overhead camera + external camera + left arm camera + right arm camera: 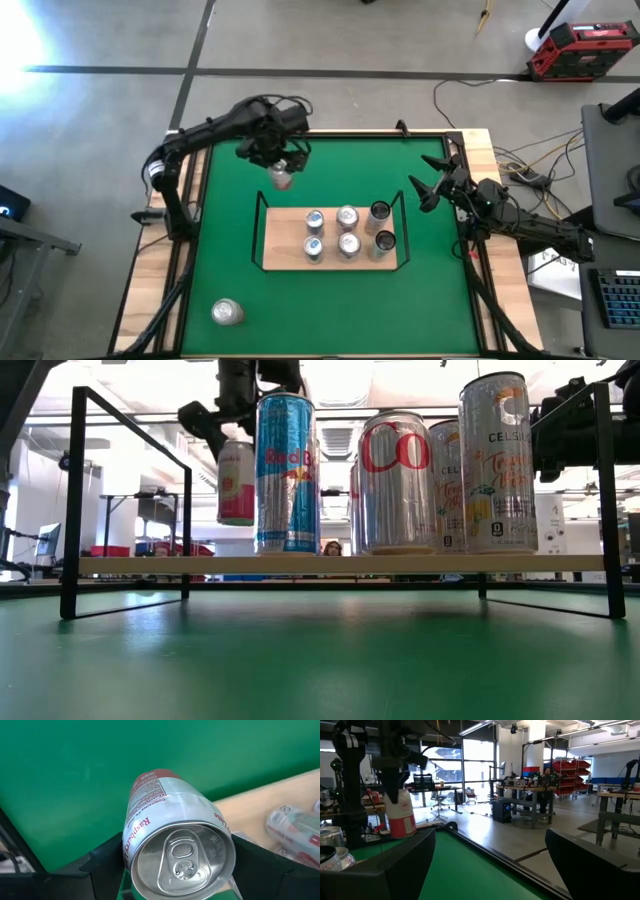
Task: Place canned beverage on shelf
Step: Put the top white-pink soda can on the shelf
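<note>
Left claw (pixel 281 168): pinching a raspberry-lime can (pixel 281 178), raised beyond the shelf (pixel 285 250). Right claw (pixel 424 189): spread, empty, beside shelf. Six cans (pixel 347 232) on board.

Your colours: green table (pixel 230 250), pale wood shelf (pixel 285 250) with black wire rail.
You see a silver can (pixel 175 845) with red lettering and a pink-red band, a blue-and-silver can (pixel 285 470), silver cans with red or orange print, and two dark-topped cans (pixel 380 212).
</note>
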